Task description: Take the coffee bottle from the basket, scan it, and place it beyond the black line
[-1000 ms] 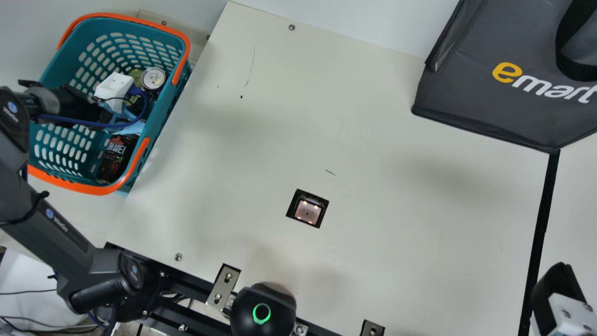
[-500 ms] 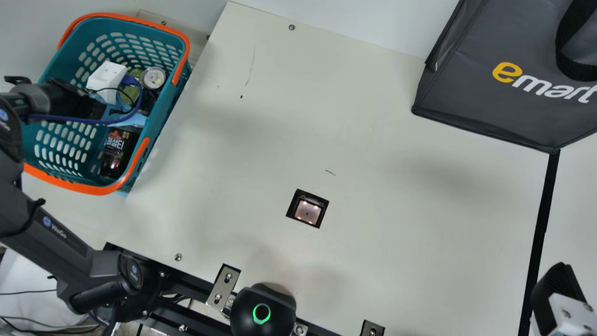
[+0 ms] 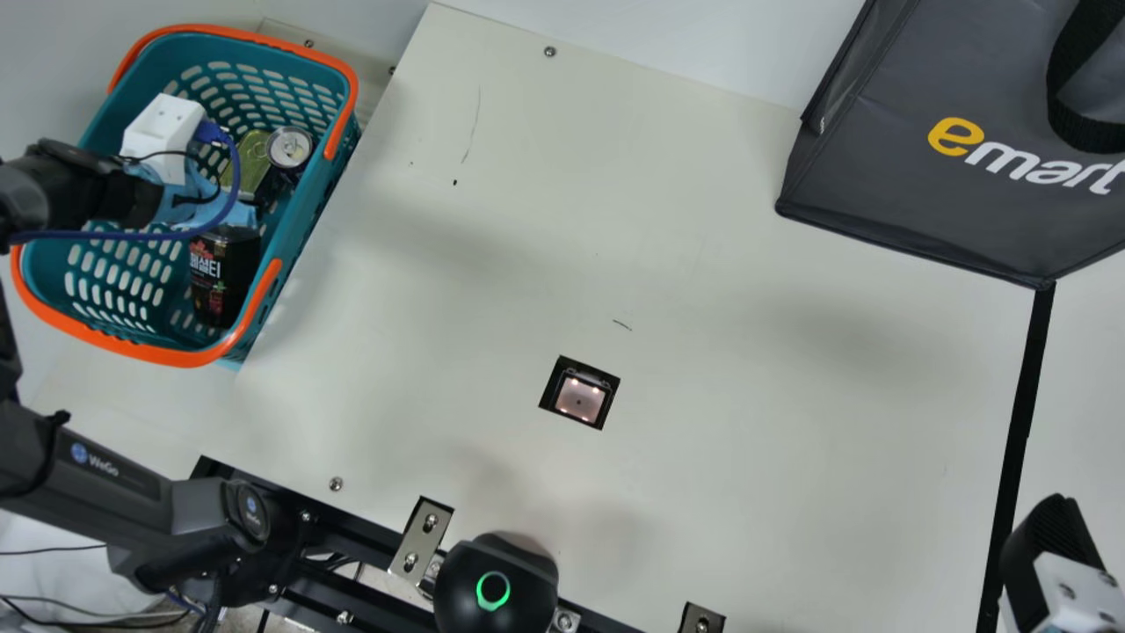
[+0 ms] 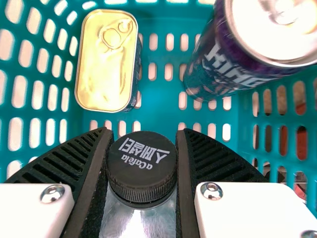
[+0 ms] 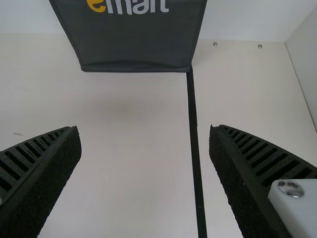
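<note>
- At ten o'clock in the main view: coffee bottle [image 3: 221,280] inside the teal basket [image 3: 264,40], pinched near its black cap [image 4: 142,166] by the left gripper [image 3: 171,202].
- Four o'clock: right gripper [image 3: 1048,541], fingers spread.
- Two o'clock: gray bag [image 3: 896,176].

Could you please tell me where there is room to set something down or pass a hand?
The table offers bare patches between the basket and scanner window, and from there to the black line. The basket is crowded: the left gripper holds the coffee bottle near a can and flat tin. The right gripper hangs by the line.
</note>
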You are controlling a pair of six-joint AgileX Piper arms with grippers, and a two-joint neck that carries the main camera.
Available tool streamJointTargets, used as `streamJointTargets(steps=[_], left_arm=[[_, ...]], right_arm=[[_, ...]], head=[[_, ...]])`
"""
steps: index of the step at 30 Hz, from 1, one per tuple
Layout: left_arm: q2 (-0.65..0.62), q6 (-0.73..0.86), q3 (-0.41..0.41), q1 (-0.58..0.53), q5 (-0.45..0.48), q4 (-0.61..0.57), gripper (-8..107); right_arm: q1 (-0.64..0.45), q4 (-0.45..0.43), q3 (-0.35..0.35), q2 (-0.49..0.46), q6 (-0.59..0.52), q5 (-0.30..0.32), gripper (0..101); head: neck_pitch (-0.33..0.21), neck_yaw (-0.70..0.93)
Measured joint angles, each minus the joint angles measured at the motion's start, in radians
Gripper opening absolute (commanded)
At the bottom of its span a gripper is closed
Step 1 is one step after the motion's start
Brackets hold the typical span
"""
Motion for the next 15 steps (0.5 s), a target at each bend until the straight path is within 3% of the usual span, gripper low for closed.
streamJointTargets(steps=[15], left_arm=[[-0.149, -0.004, 0.013, 0.032, 0.069, -0.012, 10]], right_arm=[[0.000, 0.000, 0.000, 0.000, 0.000, 0.001, 91]], head=[[-0.002, 0.000]])
